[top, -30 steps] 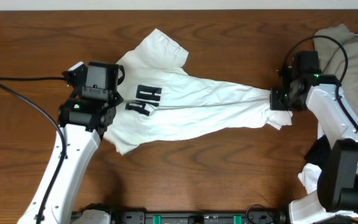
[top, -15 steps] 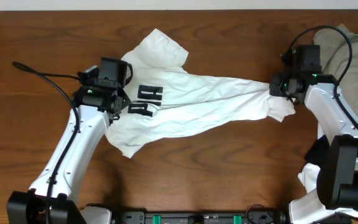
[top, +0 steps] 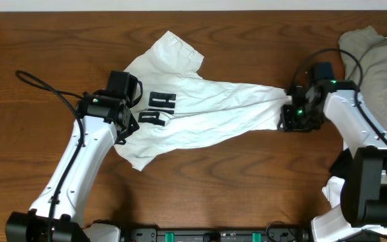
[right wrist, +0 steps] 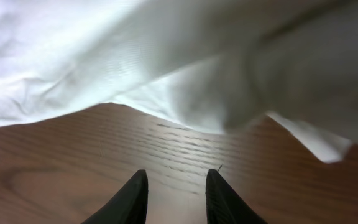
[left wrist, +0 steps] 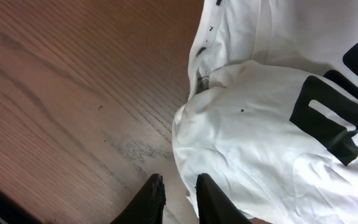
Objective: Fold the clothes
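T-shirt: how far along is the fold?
Done: no fold yet; the T-shirt lies stretched and wrinkled across the table, logo up. In hand: nothing; the left gripper and right gripper sit open over bare wood at its two ends. Left: flatten it, then make every fold.

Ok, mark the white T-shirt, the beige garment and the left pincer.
white T-shirt (top: 213, 111), overhead view, middle of its body.
beige garment (top: 383, 66), overhead view, its crumpled middle.
left pincer (left wrist: 179, 188), left wrist view, midway between fingertips.

Overhead looks down; wrist views close (sharing T-shirt (top: 207, 107)).
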Robot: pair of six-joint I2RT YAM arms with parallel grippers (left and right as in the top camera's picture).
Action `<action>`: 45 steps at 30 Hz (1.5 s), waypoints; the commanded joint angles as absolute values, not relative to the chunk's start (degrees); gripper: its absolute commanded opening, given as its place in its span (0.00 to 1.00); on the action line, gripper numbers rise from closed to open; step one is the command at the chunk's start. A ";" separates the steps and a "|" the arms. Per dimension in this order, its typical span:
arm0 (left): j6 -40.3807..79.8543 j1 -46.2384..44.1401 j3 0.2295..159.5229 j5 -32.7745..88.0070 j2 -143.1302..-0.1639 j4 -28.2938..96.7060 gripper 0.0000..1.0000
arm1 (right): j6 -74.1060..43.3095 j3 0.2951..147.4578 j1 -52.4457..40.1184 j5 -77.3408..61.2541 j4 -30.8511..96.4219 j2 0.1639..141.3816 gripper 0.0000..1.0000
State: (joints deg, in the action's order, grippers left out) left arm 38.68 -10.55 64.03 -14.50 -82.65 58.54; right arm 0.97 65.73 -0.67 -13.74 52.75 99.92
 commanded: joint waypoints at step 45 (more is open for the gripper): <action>38.15 -10.35 64.18 -13.89 -81.95 58.74 0.22 | -6.92 58.02 -2.59 -4.51 43.24 91.85 0.01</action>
